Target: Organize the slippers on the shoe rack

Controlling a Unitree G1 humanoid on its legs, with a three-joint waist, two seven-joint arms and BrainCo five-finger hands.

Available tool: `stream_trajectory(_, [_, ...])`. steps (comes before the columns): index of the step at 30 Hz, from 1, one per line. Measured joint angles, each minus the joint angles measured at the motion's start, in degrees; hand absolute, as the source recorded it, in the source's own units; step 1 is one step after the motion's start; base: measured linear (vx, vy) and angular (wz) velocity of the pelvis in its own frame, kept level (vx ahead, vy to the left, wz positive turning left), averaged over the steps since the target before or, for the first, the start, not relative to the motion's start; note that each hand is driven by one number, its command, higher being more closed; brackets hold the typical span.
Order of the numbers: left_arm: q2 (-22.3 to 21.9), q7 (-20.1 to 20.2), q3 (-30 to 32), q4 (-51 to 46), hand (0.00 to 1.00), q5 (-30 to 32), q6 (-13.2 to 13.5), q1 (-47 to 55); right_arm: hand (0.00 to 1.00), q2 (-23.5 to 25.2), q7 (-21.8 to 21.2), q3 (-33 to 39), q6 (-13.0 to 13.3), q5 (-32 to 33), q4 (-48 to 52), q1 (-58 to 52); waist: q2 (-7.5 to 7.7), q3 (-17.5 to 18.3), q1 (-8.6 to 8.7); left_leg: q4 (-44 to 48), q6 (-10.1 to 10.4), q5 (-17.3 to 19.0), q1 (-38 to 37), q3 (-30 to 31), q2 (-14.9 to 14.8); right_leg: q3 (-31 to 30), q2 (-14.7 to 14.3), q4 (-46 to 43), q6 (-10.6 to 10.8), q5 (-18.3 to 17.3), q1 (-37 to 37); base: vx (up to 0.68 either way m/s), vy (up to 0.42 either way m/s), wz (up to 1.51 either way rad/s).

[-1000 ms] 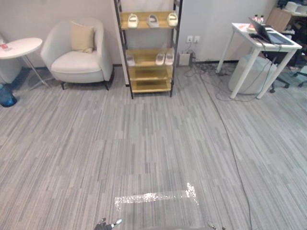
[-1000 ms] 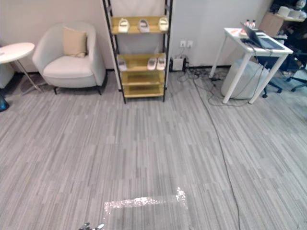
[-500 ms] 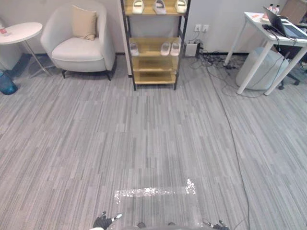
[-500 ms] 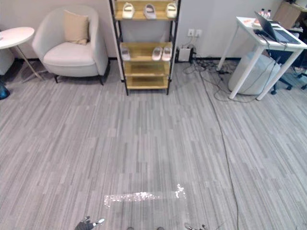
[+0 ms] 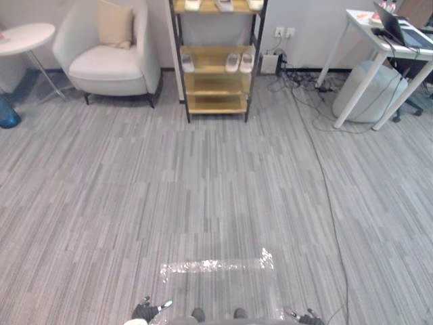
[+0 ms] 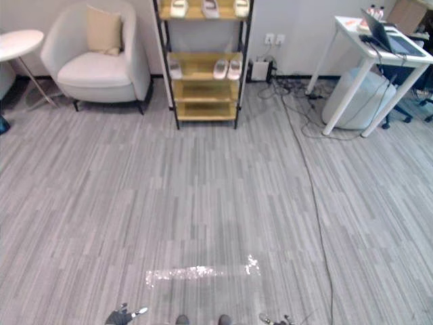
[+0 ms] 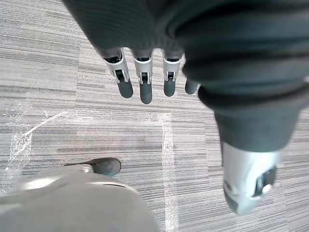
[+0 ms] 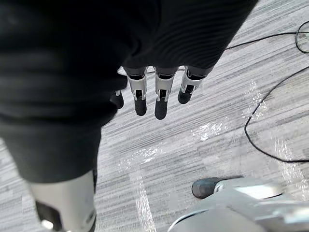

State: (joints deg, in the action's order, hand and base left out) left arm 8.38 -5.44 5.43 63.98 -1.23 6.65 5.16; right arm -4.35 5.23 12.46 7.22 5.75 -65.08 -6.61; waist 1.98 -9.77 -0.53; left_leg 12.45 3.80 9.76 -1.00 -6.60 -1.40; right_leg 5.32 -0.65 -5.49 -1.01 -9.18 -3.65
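While both hands hang low at the robot's sides, the shoe rack [image 5: 216, 68] stands well apart from them against the far wall. Slippers [image 6: 210, 8]: three pale ones sit in a row on the top shelf. On the second shelf a single slipper [image 6: 175, 68] lies at the left end and a pair [image 6: 220, 68] sits side by side at the right end.

Left hand [image 7: 145, 82]: fingers straight, pointing down at the carpet [image 5: 135, 189], holding nothing. Right hand [image 8: 161, 99]: likewise, fingers straight, nothing in them.

Surroundings: a white armchair [image 5: 108, 64] with a beige cushion [image 5: 115, 24] stands just left of the rack, with a round surface [image 5: 27, 34] further left. A white box [image 5: 269, 64] stands on the floor just right of the rack. Further right, a long surface [image 5: 371, 34] on white legs carries a laptop [image 5: 409, 35], with a grey drum [image 5: 369, 91] beneath it. Grey striped carpet lies between the robot and the rack, and a strip of tape [image 5: 216, 265] is stuck to it near the robot.

Against the earlier frames: the whole picture has shifted, so the camera has moved. The rack now reaches the upper edge, with its top shelf partly cut off in the left eye view. The slippers lie on the same shelves in the same order.
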Motion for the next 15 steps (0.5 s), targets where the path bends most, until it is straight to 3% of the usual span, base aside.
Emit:
stream_trajectory(2, [-0.33,-0.09,2.64,-2.7,0.0,-0.09,-0.06,0.48,0.0,0.5,0.19,-1.04,0.04,1.16,1.75,-0.77,1.01,-0.78,-0.5,17.34,-0.01,0.84,7.04,-2.19,-1.17,-1.15,0.79,-4.77,-0.64,-3.48,0.47,-0.01,-0.079,-0.15])
stream_trajectory(3, [-0.76,-0.24,2.83,-3.39,0.0,-0.15,-0.02,0.97,0.0,0.13,0.27,-1.45,0.02,1.39,2.02,-0.88,0.83,-1.07,-1.29,24.01,-0.8,1.59,10.2,-2.69,-2.35,-1.71,0.6,-5.95,-0.88,-4.51,0.24,0.08,-0.036,-0.3])
stream_trajectory(5, [-1.08,-0.58,2.89,-3.74,0.0,-0.35,-0.1,1.38,0.0,-0.17,0.42,-1.51,-0.08,1.61,2.42,-1.02,0.14,-1.09,-1.42,29.19,-1.12,3.85,13.79,-4.47,-4.81,-2.58,0.68,-6.25,-0.89,-5.62,-1.28,0.12,0.024,-0.23])
stream_trajectory(8, [-1.48,-0.87,3.37,-3.77,0.0,-1.8,0.01,1.8,0.0,-0.32,0.43,-1.56,-0.69,1.6,3.15,-1.27,-0.11,-1.09,-1.63,19.87,-1.13,3.06,17.35,-7.38,-5.75,-3.84,2.01,-5.62,-0.45,-7.01,-2.34,0.25,0.117,-0.15])
stream_trajectory(10, [-2.42,-1.02,4.4,-3.76,0.0,-2.22,-0.13,2.28,0.0,-0.64,0.5,-1.55,-0.91,1.6,3.34,-1.16,-0.51,-0.46,-2.44,8.3,-0.81,-1.2,18.03,-7.36,-4.38,-5.12,3.27,-4.65,0.97,-8.07,-2.42,0.34,0.209,-0.4])
stream_trajectory(11, [-2.74,-1.14,4.5,-3.56,0.0,-2.52,-0.17,2.35,0.0,-1.02,0.52,-1.57,-0.89,1.6,3.28,-0.82,-0.97,-0.04,-2.98,3.67,-1.08,-5.63,17.9,-5.88,-3.41,-6.48,3.8,-4.21,1.98,-9.04,-2.47,0.43,0.3,-0.54])
stream_trajectory(12, [-2.26,-1.08,4.56,-3.18,0.0,-2.75,-0.14,2.76,0.0,-0.57,0.55,-1.58,-0.94,1.61,2.85,0.0,-0.51,0.82,-3.2,4.25,-3.19,-6.97,18.03,-5.16,-1.49,-7.44,5.27,-4.31,2.59,-10.37,-2.58,0.59,0.35,-0.37])
stream_trajectory(14, [-1.89,-1.27,5.98,-2.93,0.0,-2.8,-0.19,2.41,0.0,0.79,0.52,-1.5,-0.88,1.48,3.52,0.33,1.3,1.97,-3.23,7.58,-3.64,-1.82,18.65,-7.93,0.1,-7.91,8.01,-9.54,3.12,-10.73,-0.87,0.59,0.274,-0.36])
stream_trajectory(15, [-1.91,-1.54,6.6,-2.6,0.0,-2.76,-0.35,2.4,0.0,1.4,0.33,-1.56,-0.84,1.43,4.43,0.85,1.55,2.03,-3.5,8.84,-4.8,0.69,16.07,-8.75,1.03,-7.88,9.23,-18.73,4.45,-10.47,1.27,0.53,0.226,-0.42])
